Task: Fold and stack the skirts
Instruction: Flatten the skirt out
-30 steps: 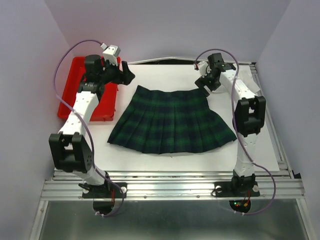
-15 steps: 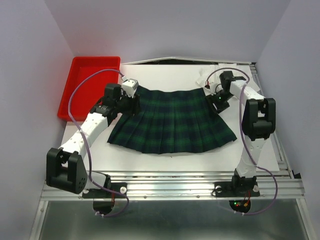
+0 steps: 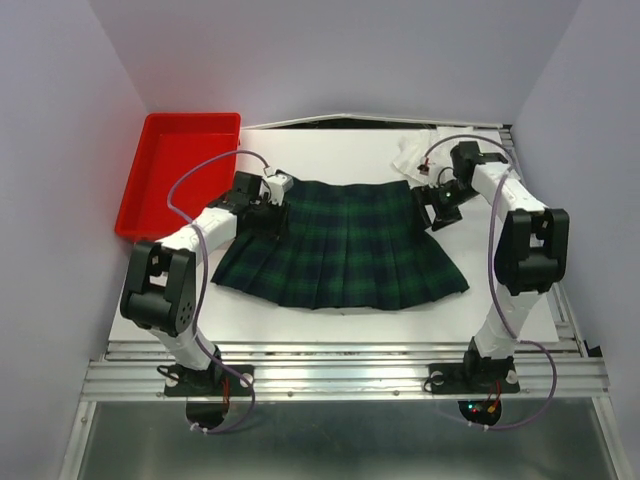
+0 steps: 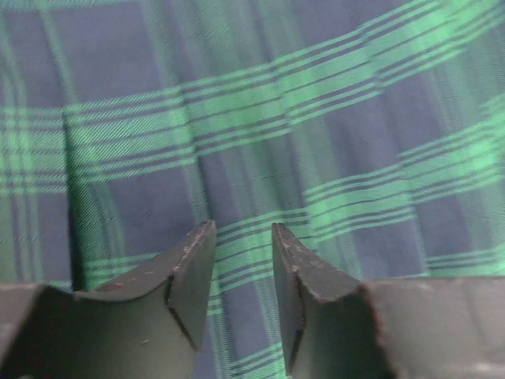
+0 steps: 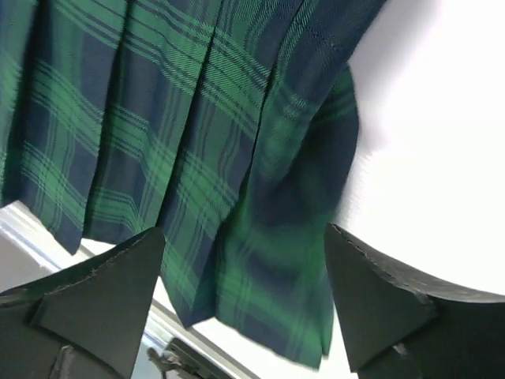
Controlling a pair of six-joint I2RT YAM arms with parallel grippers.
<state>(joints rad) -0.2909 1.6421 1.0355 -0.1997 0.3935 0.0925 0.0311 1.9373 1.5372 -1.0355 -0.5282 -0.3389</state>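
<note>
I saw a red tray (image 3: pixel 180 170) sitting at the far-left corner of the white mat (image 3: pixel 340 318). A metal rail (image 3: pixel 350 378) ran along the table's near edge.

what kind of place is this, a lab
Most likely a robotics lab test cell: plain pale walls box in a white table, two white and black robot arms are bolted to an aluminium rail at its near edge, and a dark green and navy tartan pleated skirt lies flat.
</note>
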